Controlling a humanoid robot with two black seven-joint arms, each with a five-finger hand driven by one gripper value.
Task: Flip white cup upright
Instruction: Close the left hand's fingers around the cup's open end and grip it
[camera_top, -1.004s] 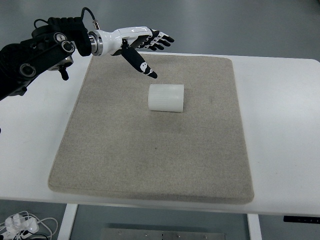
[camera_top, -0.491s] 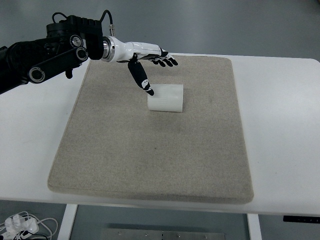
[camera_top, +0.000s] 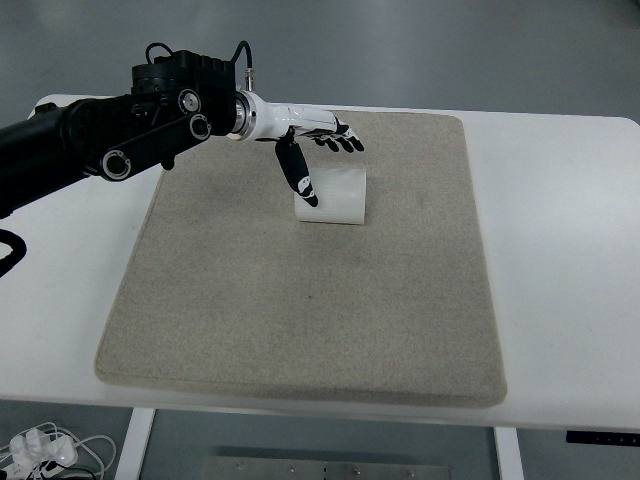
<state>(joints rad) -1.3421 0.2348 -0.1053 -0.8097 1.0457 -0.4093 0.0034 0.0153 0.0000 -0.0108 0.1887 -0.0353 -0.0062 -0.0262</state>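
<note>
A white cup (camera_top: 336, 198) lies on its side on the grey mat (camera_top: 300, 300), in the mat's upper middle. My left hand (camera_top: 322, 160) reaches in from the upper left on a black arm. Its fingers (camera_top: 340, 142) are spread above the cup's far side and the thumb (camera_top: 299, 178) hangs down over the cup's left end. The hand is open and holds nothing. I cannot tell whether the thumb touches the cup. The right arm is out of view.
The mat lies on a white table (camera_top: 560, 260). White cables (camera_top: 45, 448) lie on the floor at the bottom left, below the table's front edge.
My left arm has moved right and lower, bringing the open hand from the mat's far edge down over the cup's left end. The cup has not moved.
</note>
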